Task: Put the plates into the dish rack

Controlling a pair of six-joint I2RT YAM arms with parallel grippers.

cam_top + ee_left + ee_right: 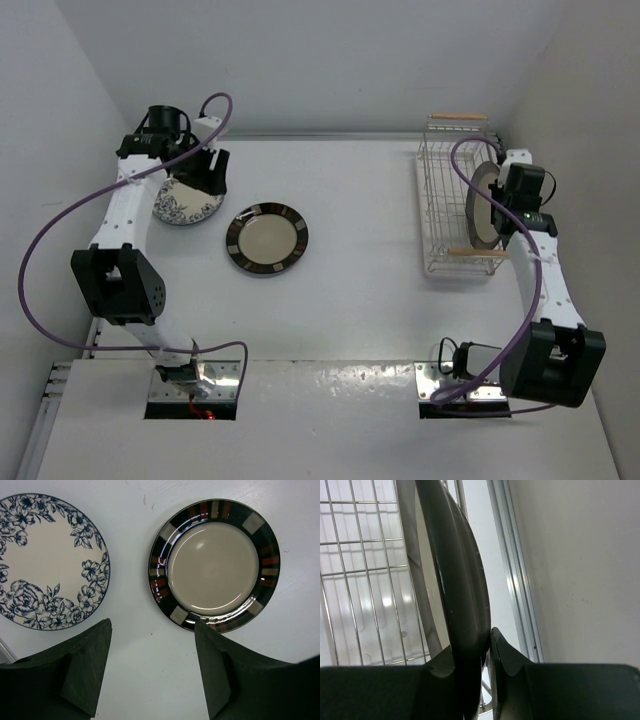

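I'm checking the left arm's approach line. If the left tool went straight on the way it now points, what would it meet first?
The left tool would probably meet bare table first, in the gap between the floral plate and the banded plate; depth is hard to judge.

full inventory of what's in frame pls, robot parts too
floral plate: 1, white with blue flowers, flat on table, far left
banded plate: 1, cream centre, dark striped rim, flat on table, right of floral plate
dark-rim plate: 1, cream with dark rim, on edge at dish rack, gripped
dish rack: 1, white wire, wooden handles, far right of table
table: 1, white
left gripper: 1, black, open, above table near both flat plates
right gripper: 1, black, shut on dark-rim plate
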